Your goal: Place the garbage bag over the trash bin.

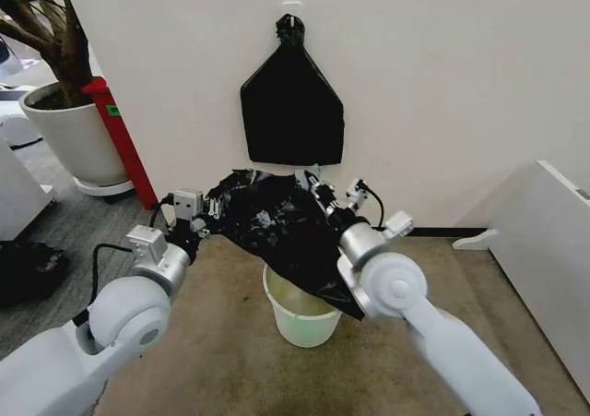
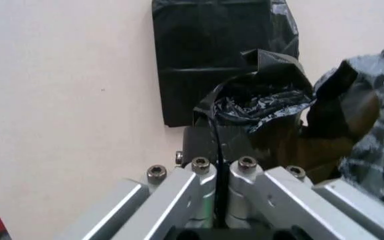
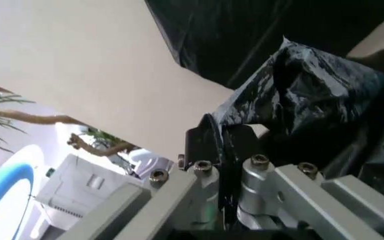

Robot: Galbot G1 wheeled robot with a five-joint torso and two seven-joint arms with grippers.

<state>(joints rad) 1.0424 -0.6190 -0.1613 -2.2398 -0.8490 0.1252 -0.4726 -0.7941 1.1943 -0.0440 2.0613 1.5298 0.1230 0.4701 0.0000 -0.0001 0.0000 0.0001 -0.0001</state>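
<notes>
Fingers (image 2: 209, 150) of left gripper (image 1: 208, 215) and right gripper (image 1: 313, 187) pinched on garbage bag (image 1: 272, 222) edges, bag stretched above trash bin (image 1: 297, 316); advice: widen mouth evenly, lower over rolled rim.

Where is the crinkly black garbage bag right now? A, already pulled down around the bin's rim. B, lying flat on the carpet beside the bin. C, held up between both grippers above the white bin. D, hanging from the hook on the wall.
C: the left gripper and right gripper each pinch an edge of the garbage bag, which hangs above the trash bin, its rim uncovered.
</notes>
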